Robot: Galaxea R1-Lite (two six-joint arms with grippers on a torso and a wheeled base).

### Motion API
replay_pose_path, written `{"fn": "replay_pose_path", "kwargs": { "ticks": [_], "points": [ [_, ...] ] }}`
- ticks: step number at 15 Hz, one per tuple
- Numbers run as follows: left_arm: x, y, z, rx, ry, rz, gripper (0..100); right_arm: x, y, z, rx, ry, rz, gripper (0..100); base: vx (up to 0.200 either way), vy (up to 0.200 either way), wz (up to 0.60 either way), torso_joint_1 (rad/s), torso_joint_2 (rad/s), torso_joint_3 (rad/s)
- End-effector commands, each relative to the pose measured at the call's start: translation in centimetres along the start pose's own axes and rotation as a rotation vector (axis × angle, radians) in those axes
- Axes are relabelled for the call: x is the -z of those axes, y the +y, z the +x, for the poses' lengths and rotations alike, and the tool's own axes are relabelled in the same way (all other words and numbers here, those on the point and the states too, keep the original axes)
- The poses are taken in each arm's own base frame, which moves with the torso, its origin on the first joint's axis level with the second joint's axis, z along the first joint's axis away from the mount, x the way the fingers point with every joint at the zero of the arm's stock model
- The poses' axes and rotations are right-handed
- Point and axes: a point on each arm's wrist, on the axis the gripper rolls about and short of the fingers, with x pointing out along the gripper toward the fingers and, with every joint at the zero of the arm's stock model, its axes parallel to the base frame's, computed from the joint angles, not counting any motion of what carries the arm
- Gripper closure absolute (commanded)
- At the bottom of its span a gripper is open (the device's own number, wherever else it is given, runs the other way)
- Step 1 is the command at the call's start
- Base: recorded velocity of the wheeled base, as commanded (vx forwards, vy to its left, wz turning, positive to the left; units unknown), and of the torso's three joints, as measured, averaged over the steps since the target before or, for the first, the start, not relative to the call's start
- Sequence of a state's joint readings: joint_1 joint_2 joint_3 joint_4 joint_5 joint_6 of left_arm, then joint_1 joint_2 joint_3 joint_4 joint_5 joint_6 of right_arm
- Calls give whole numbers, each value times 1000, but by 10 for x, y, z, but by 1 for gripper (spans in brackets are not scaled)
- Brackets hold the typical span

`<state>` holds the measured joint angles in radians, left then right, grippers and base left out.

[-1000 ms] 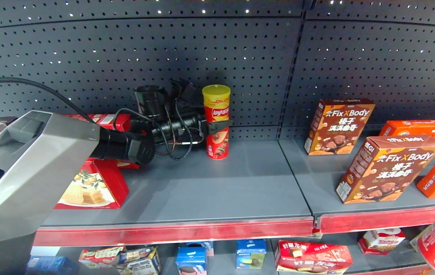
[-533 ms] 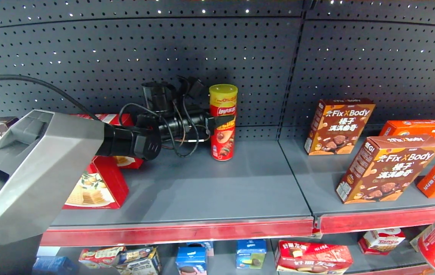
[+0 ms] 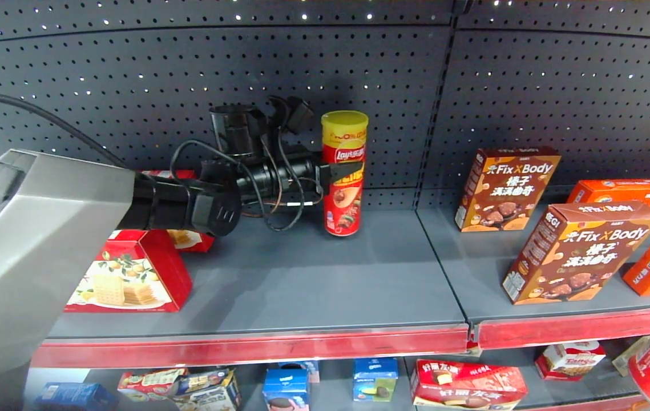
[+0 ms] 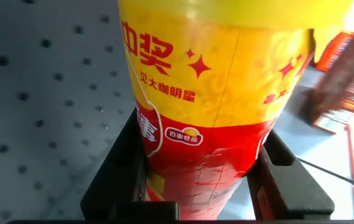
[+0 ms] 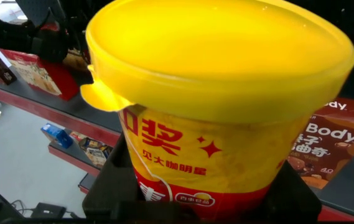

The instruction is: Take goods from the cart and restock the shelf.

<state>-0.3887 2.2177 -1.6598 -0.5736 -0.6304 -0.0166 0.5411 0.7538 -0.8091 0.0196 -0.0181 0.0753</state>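
Two cans were in my grip, neither released yet. My left gripper [image 3: 345, 171] was clamped round one chip can [image 3: 344, 134], upright at the back of the shelf [image 3: 313, 285] near the pegboard [image 3: 130, 85]; I could not tell whether its base touched down. My right gripper [image 5: 204, 193] was closed on a second chip can [image 5: 220, 124], low off the shelf's right front, so I judged both placings remained.

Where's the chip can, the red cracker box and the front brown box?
chip can [image 3: 343, 201]: head view, red lower body.
red cracker box [image 3: 125, 279]: head view, pictured face.
front brown box [image 3: 581, 251]: head view, front face.
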Motion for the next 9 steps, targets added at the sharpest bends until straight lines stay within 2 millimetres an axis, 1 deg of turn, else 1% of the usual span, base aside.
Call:
{"fn": "replay_pose_path", "kwargs": {
  "ticks": [1,2,3,9],
  "points": [
    [-20,-24,-17,13,-8,8,100,0,0,0,0,0,0,100,0,0,0,0,0,0],
    [-22,-34,-22,4,-4,3,100,1,0,0,0,0,0,100,0,0,0,0,0,0],
    [-20,-38,-27,-4,-1,1,100,0,0,-1,0,-1,0,100,0,0,0,0,0,0],
    [-8,-57,-56,-7,1,-2,100,0,0,-1,3,-1,0,100,0,0,0,0,0,0]
  ]
}}
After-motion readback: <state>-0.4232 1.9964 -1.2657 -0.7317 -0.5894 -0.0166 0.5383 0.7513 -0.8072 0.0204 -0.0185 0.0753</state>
